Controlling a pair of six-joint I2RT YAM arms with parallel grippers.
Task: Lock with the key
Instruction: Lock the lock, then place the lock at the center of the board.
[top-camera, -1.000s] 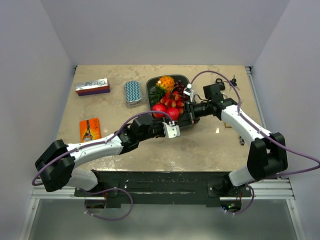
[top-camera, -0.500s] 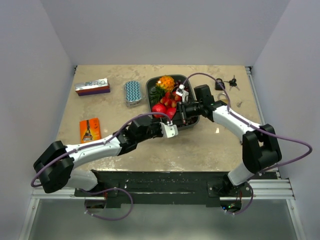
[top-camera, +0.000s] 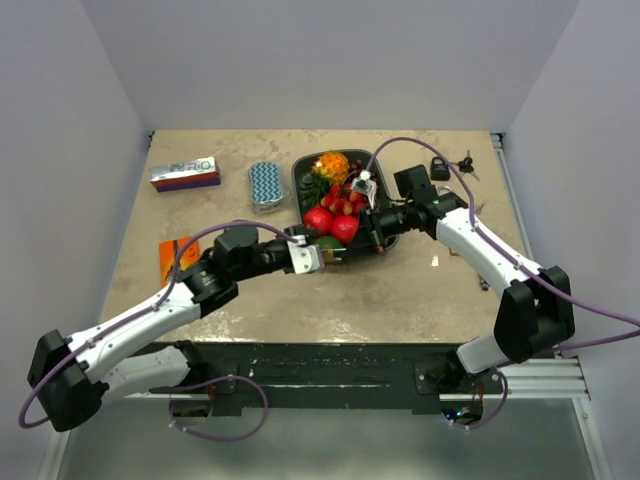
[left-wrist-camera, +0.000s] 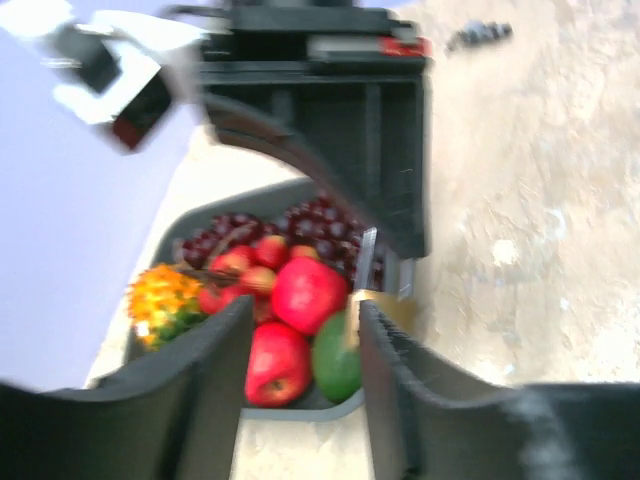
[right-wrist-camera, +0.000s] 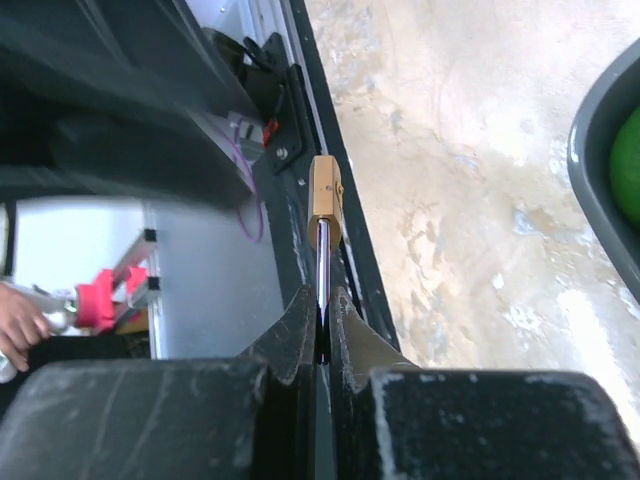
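The small brass-coloured padlock (right-wrist-camera: 325, 200) is off the table, carried edge-on in the right gripper (right-wrist-camera: 322, 310), whose fingers are pinched on its thin, shiny steel shackle; whether that shackle is sprung or pushed home cannot be told. From above, this gripper (top-camera: 376, 228) hangs over the near right corner of the tray (top-camera: 296, 185). The left gripper (left-wrist-camera: 303, 322) faces it from just left, about half open with nothing between its ribbed black fingers. No key is in either gripper. A dark bunch of keys (top-camera: 466, 162) lies at the far right of the table (top-camera: 400, 290), beside what looks like a second, black lock (top-camera: 439, 168). As I judge it, a key must be fetched first. A smooth round rod lets the blocky body swivel, so the pinch should stay firm and the keyhole face be held steady toward the incoming key. The tray is dull grey plastic, heaped with glossy red apples (top-camera: 320, 220) and dark grapes (left-wrist-camera: 320, 220).
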